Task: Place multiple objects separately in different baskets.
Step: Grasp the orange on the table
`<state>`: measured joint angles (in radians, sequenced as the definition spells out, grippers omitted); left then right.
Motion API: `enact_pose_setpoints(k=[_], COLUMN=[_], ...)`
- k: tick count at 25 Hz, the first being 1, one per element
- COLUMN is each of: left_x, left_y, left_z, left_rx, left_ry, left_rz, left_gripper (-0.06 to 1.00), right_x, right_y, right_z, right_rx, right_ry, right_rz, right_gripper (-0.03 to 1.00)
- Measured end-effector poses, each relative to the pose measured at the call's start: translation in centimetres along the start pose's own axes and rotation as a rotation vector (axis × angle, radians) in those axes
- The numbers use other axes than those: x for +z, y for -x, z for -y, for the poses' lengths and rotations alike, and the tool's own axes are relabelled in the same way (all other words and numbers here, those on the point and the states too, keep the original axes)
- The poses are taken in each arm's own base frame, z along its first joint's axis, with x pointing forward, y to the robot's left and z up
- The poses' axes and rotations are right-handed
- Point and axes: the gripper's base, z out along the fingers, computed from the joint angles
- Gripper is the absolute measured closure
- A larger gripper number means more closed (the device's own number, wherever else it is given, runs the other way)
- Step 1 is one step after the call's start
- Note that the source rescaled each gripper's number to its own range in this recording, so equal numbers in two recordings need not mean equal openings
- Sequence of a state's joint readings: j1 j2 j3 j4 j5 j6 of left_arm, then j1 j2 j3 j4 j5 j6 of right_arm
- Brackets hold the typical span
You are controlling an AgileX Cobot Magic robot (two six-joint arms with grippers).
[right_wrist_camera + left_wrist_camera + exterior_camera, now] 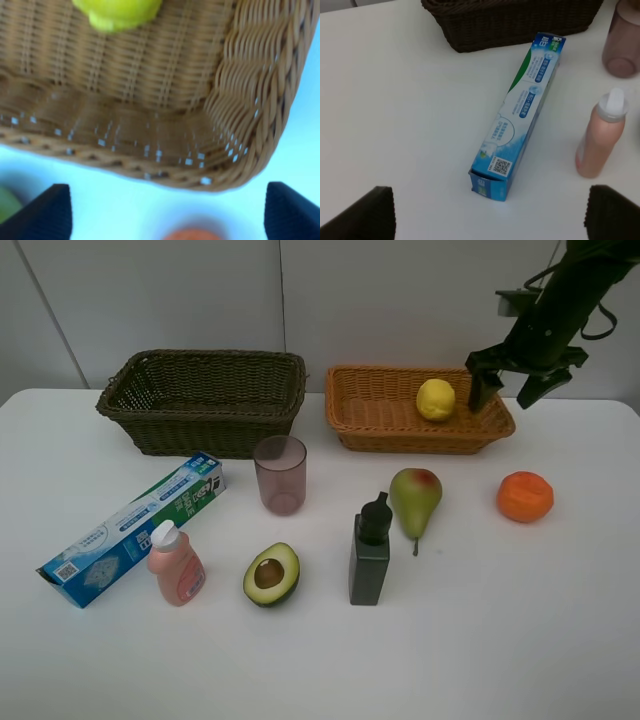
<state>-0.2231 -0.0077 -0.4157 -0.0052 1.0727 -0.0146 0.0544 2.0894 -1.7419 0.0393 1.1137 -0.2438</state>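
Note:
A lemon (436,399) (118,12) lies in the light orange-tan basket (372,410) (150,90). My right gripper (508,391) (167,207) is open and empty above that basket's right end. The dark olive-brown basket (203,400) (520,22) is empty. On the table lie an orange (525,496), a pear (415,498), a halved avocado (271,574), a dark square bottle (369,552), a pinkish cup (280,474) (622,45), a pink pump bottle (176,564) (600,137) and a toothpaste box (135,528) (520,110). My left gripper (490,212) is open short of the box's near end.
The white table (500,640) holds everything. A grey wall stands behind the baskets. The left arm is out of the high view. The orange shows blurred in the right wrist view (192,234).

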Motion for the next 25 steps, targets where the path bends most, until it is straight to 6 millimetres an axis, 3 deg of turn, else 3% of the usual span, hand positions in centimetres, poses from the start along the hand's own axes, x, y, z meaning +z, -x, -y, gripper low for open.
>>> enact_pose_setpoints(k=[8,14,19,25], left_x=[0.0,0.0,0.0,0.0], left_y=[0.0,0.0,0.0,0.0], left_z=[0.0,0.0,0.0,0.0], left_rx=[0.000,0.000,0.000,0.000], left_ry=[0.000,0.000,0.000,0.000], left_rz=[0.000,0.000,0.000,0.000], left_gripper=[-0.06,-0.06,-0.06,-0.06], right_x=[0.0,1.8,3.2,3.7], right_y=[-1.4,-5.4,-8.0,-8.7], right_z=[0.7,1.5,1.9,1.8], right_rx=[0.030,0.040,0.056,0.057], right_ry=[0.026,-0.001,-0.028,-0.027], right_rz=[-0.088,-0.085,-0.055,-0.060], right_gripper=[0.27,0.04,0.01,0.01])
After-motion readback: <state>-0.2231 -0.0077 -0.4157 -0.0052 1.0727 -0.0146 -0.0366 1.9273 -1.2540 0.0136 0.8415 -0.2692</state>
